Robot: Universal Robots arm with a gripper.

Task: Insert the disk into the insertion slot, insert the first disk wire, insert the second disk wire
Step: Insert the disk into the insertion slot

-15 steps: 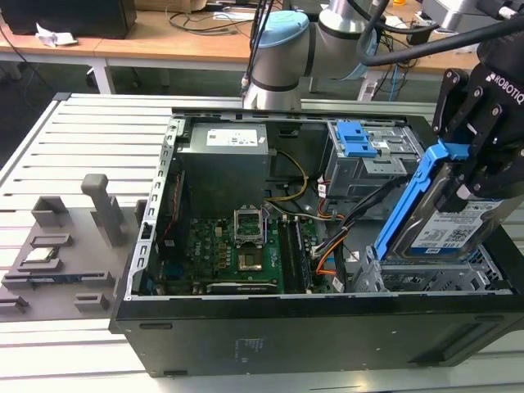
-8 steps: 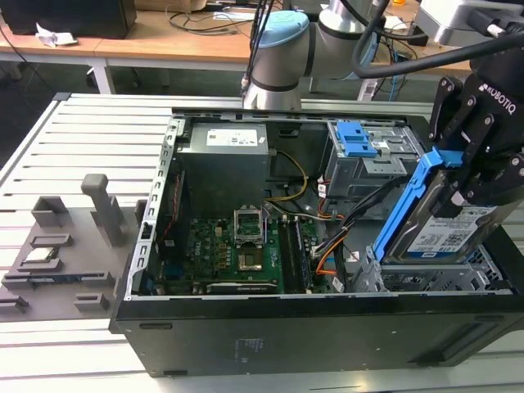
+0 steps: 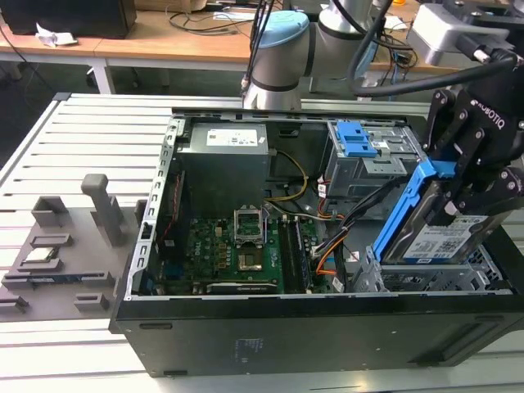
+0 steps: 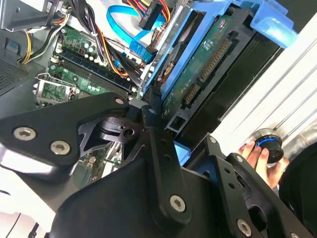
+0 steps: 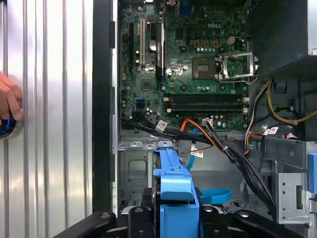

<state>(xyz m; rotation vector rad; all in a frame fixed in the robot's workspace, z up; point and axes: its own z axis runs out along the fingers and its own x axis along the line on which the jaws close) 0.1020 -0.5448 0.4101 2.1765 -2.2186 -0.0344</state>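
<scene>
The gripper [image 3: 460, 203] grasps the disk [image 3: 434, 241] by its blue carrier, holding it tilted over the perforated silver insertion slot [image 3: 442, 281].

Slatted aluminium table [image 3: 82, 123], silver, with long parallel grooves across its whole top. Bears an open black desktop computer case [image 3: 286, 336], laid on its side with the interior facing up, toward the exterior view's right. Just beside the case, on the exterior view's left, a flat grey fixture plate [image 3: 57, 274] resting on the slats, with grey upright posts [image 3: 102, 209] rising from it. Also on the slats, apart from the case's black wall in the first wrist view, a round blue-ringed button [image 5: 6, 129], touched by the fingers of a person's hand [image 5: 9, 101].
</scene>
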